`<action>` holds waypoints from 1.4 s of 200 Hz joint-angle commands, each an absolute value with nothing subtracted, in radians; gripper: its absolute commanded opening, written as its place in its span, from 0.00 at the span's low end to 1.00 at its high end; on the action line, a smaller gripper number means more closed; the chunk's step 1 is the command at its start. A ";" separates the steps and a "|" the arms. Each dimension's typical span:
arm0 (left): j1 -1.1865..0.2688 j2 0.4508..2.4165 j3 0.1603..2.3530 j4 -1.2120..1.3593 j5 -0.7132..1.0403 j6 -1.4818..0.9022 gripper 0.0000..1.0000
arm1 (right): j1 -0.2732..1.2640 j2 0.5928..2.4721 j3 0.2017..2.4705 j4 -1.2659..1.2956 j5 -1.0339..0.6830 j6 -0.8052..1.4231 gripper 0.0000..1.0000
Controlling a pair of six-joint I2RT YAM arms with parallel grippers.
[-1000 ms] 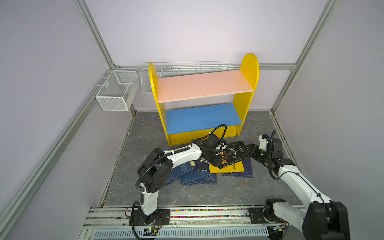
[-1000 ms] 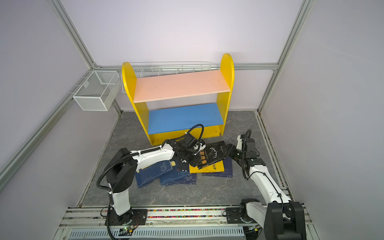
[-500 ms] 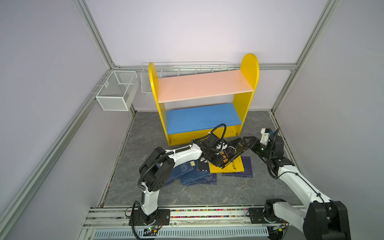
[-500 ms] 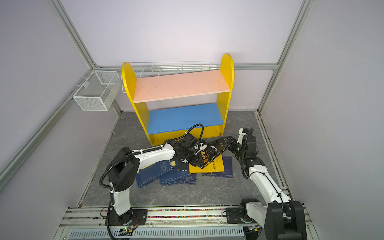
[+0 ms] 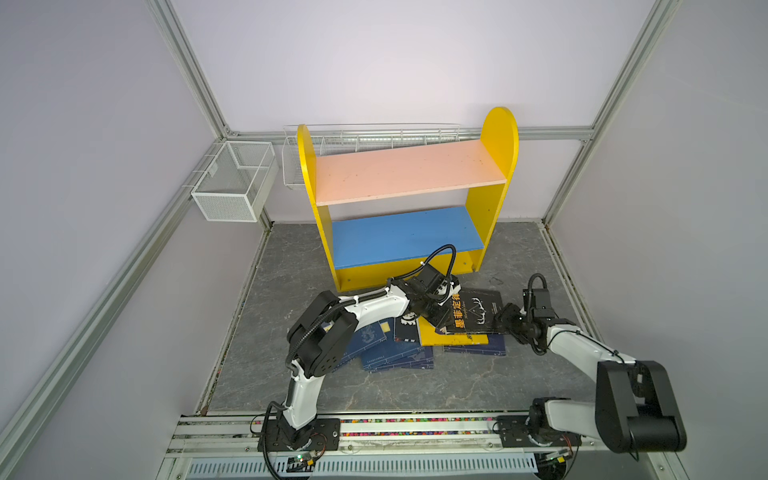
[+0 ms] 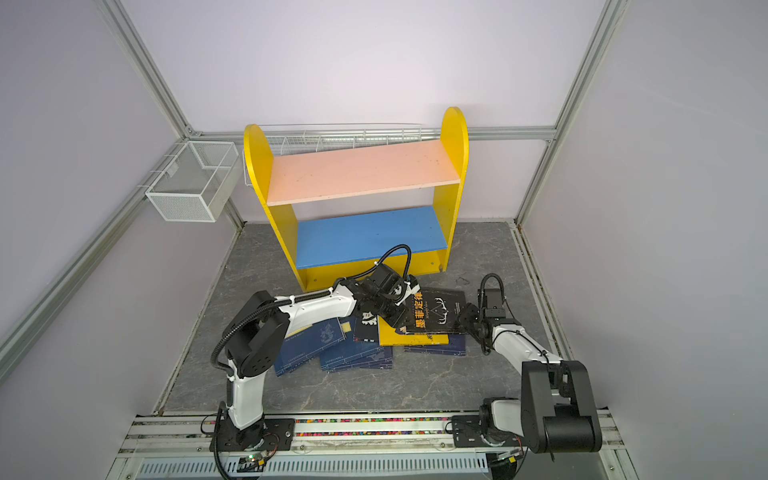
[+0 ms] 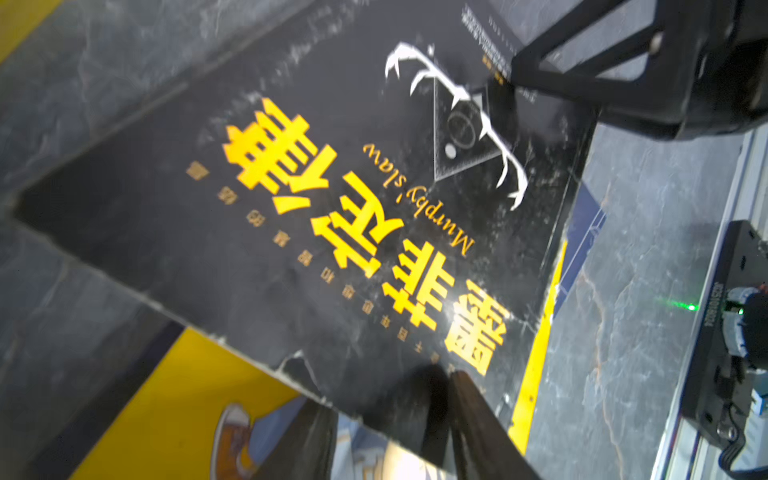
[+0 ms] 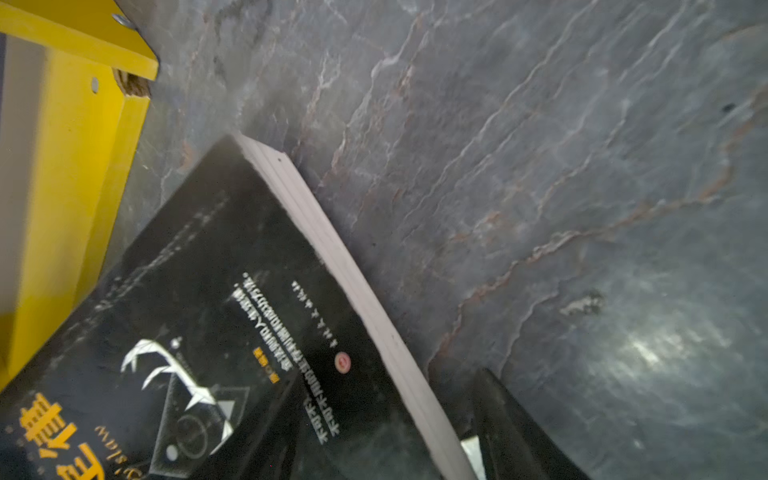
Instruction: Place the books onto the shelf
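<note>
Nearest you, navy books [image 5: 395, 359] lie on the counter [image 5: 415, 386] beside the yellow book [image 5: 432, 337]. Over it, your left fingers [image 7: 419, 399] are at the black book's top edge. The right fingers [image 8: 515, 436] straddle its page edge, and you cannot tell whether they grip. The shelf [image 5: 407, 239] stands behind.

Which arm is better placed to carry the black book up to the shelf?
Probably left. The left gripper is at the black book's top edge, directly in front of the shelf; the right gripper only straddles the page edge, jaws apart, farther from the boards.
</note>
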State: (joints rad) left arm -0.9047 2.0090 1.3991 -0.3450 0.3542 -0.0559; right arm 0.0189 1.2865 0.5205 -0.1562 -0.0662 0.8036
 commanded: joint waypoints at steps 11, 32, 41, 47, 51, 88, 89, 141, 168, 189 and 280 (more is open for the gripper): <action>-0.942 2.075 1.388 -0.320 0.416 -0.058 0.44 | -0.015 1.202 0.496 -0.305 -0.175 0.772 0.83; -0.942 2.079 1.387 -0.320 0.414 -0.059 0.43 | -0.055 1.112 0.497 -0.413 -0.167 0.718 0.86; -0.942 2.081 1.389 -0.321 0.413 -0.059 0.43 | -0.071 1.077 0.495 -0.463 -0.165 0.703 0.87; -0.942 2.080 1.389 -0.321 0.413 -0.060 0.43 | -0.080 1.054 0.495 -0.496 -0.167 0.692 0.87; -0.942 2.080 1.389 -0.321 0.412 -0.059 0.43 | -0.085 1.042 0.493 -0.517 -0.168 0.687 0.87; -0.942 2.087 1.393 -0.323 0.411 -0.061 0.42 | -0.146 0.982 0.427 -0.579 -0.277 0.694 0.89; -0.942 2.087 1.393 -0.323 0.410 -0.061 0.42 | -0.148 0.983 0.425 -0.579 -0.283 0.695 0.89; -0.945 2.091 1.399 -0.330 0.405 -0.060 0.41 | -0.242 1.053 0.286 -0.385 -0.481 0.817 0.87; -0.951 2.101 1.415 -0.346 0.399 -0.056 0.41 | -0.244 1.074 0.300 -0.302 -0.433 0.824 0.86; -0.960 2.121 1.442 -0.379 0.400 -0.038 0.40 | -0.244 1.081 0.313 -0.235 -0.419 0.832 0.85; -0.887 1.988 1.592 -0.319 0.216 -0.064 0.48 | -0.243 1.203 0.374 -0.214 -0.401 0.723 0.85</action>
State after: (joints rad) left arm -0.9043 1.9781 1.4868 -0.3717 0.3073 -0.0490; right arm -0.2409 1.1419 0.3996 -0.2020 -0.4408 0.7460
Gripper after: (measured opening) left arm 0.446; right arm 0.851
